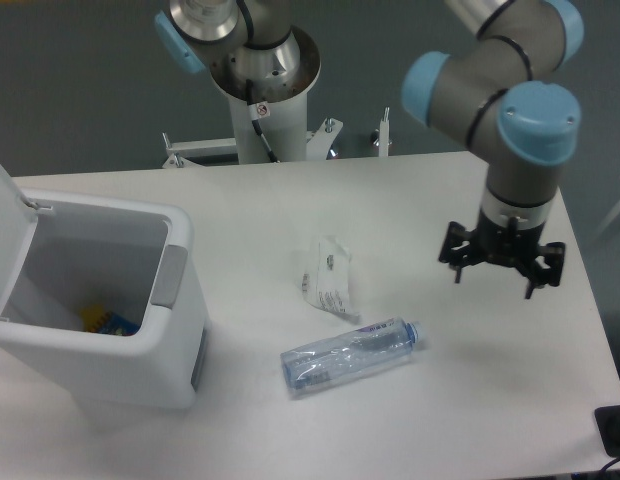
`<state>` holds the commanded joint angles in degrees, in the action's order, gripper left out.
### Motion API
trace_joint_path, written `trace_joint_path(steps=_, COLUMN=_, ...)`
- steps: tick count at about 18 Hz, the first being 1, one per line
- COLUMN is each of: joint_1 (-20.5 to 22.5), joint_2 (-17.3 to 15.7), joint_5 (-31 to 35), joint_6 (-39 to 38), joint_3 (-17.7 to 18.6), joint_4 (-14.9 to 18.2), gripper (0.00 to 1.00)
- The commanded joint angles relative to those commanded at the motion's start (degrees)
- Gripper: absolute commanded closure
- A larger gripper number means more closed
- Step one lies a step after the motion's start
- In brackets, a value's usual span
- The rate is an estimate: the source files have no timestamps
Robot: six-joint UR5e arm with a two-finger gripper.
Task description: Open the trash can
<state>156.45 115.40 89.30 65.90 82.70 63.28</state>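
Observation:
The white trash can (100, 370) stands at the left of the table with its lid (8, 210) swung up and back, so the inside shows. A grey push-button (168, 276) sits on its right rim. Something yellow and blue (108, 322) lies at the bottom. My gripper (495, 282) hangs far to the right, over the table's right side, well away from the can. It is open, fingers spread, with nothing between them.
A clear plastic bottle (350, 356) lies on its side in the middle of the table. A crumpled white wrapper (328, 280) lies just behind it. The robot base (262, 90) stands at the table's back edge.

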Motion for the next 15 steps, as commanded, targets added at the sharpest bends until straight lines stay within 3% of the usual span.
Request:
trace_joint_path(steps=5, joint_1=-0.09, joint_2=0.61, joint_5=0.00, joint_6=6.96, joint_3=0.09, joint_4=-0.09, gripper=0.00)
trace_joint_path(steps=15, joint_1=-0.70, joint_2=0.97, joint_5=0.18, joint_6=7.14, joint_3=1.14, joint_4=-0.62, gripper=0.00)
